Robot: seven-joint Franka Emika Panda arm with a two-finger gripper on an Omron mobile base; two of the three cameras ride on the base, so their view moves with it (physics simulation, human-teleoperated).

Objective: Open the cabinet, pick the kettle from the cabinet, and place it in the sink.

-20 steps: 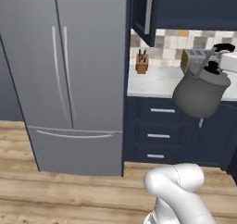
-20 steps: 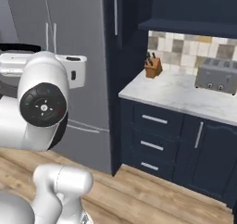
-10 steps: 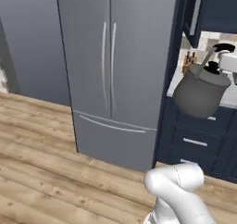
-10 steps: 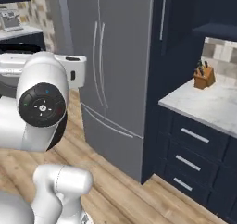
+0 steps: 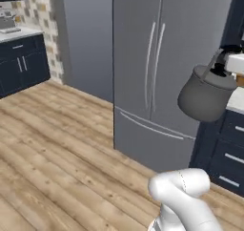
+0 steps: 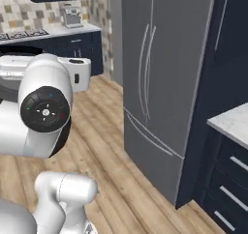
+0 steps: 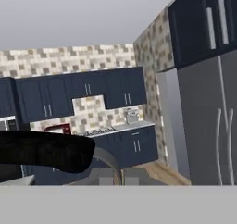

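Kettle [image 5: 206,96] hangs by its handle from the clamped gripper [image 5: 228,59] — before the fridge [image 5: 162,68].

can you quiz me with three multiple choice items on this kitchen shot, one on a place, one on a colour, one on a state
1. Where is the kettle?
A. in the sink
B. hanging in the air from the gripper
C. on the wooden floor

2. What colour is the fridge?
A. grey
B. red
C. white

3. How are the fridge doors?
A. both swung open
B. one open
C. both closed

Answers:
1 B: in the left base view the kettle hangs from the gripper by its black handle, clear of floor and counter.
2 A: the fridge is plain grey in both base views.
3 C: its two doors sit flush, handles side by side at the middle seam.
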